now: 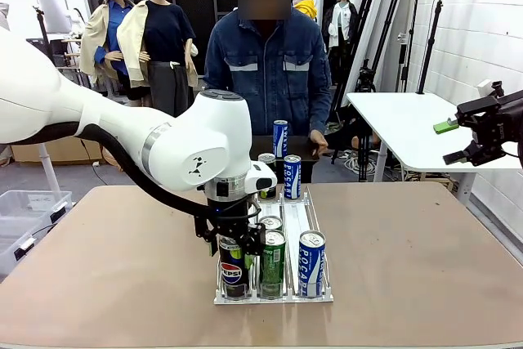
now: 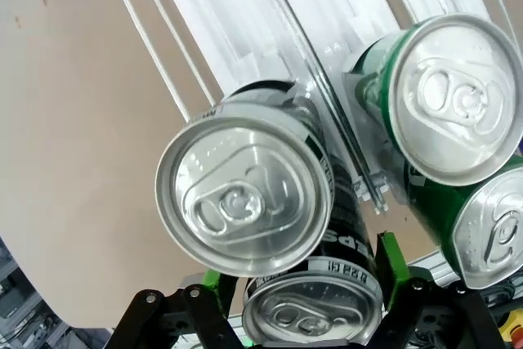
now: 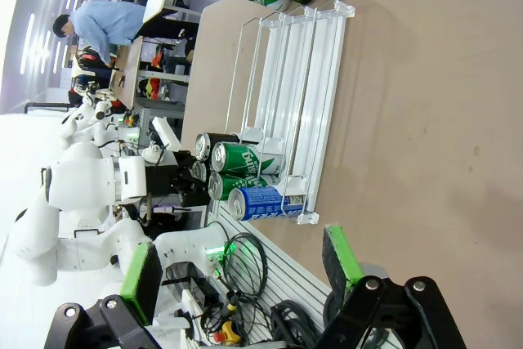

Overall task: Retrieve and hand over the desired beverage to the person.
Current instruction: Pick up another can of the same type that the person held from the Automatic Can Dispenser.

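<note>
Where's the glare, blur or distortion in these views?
Front view: even light, sharp, soft shadow under the can rack. Left wrist view: wide-angle bulge and sheen on the can lids. Right wrist view: rolled sideways, washed-out white at picture left.

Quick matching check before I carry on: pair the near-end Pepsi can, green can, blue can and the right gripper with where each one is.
1. Pepsi can
2. green can
3. blue can
4. right gripper

a. right lane of the rack
b. open, raised at the right side of the table
c. between the left gripper fingers
d. rack's middle lane

Pairs: 1-c, 2-d, 3-a, 4-b.
</note>
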Motion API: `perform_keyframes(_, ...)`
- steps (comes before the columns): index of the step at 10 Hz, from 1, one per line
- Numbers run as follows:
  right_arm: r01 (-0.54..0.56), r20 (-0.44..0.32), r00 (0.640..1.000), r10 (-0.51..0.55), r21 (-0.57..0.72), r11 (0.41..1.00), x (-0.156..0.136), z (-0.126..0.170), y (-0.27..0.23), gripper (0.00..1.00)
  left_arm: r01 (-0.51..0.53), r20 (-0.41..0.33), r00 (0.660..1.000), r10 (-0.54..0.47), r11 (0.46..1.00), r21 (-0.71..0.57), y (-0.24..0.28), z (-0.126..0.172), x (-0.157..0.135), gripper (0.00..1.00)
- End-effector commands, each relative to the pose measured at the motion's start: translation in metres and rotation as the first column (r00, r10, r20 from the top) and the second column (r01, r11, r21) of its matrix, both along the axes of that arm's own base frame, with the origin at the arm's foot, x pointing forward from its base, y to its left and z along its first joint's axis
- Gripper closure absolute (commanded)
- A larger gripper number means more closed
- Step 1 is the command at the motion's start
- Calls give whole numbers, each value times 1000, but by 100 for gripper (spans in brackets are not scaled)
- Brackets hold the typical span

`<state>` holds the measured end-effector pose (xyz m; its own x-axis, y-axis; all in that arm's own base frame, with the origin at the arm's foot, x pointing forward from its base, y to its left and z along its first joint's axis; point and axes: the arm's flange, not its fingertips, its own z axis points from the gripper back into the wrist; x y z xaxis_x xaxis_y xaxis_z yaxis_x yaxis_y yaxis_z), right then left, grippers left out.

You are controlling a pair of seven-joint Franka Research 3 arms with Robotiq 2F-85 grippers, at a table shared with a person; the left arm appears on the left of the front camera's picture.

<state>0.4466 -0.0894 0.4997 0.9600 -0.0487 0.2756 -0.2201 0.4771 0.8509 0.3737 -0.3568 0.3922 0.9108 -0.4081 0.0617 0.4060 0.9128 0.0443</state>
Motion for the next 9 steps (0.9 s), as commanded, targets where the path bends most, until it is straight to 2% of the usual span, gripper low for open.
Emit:
perform_keyframes(1,3,-4,1000,-3,2,1000,0,0,0,0,-3,7,1000,3,999,-43,-2,-1,6,12)
perform_keyframes(4,3,-4,1000,-3,2,1000,0,0,0,0,-10,-8,1000,9,999,-47,-3,-2,5,12)
perform_keyframes(5,3,-4,1000,-3,2,1000,0,0,0,0,-5,-12,1000,4,999,-44,-2,-2,6,16)
perform_keyframes(9,3,-4,1000,-3,2,1000,0,0,0,0,4,-14,1000,-4,1000,-30,-4,2,0,58)
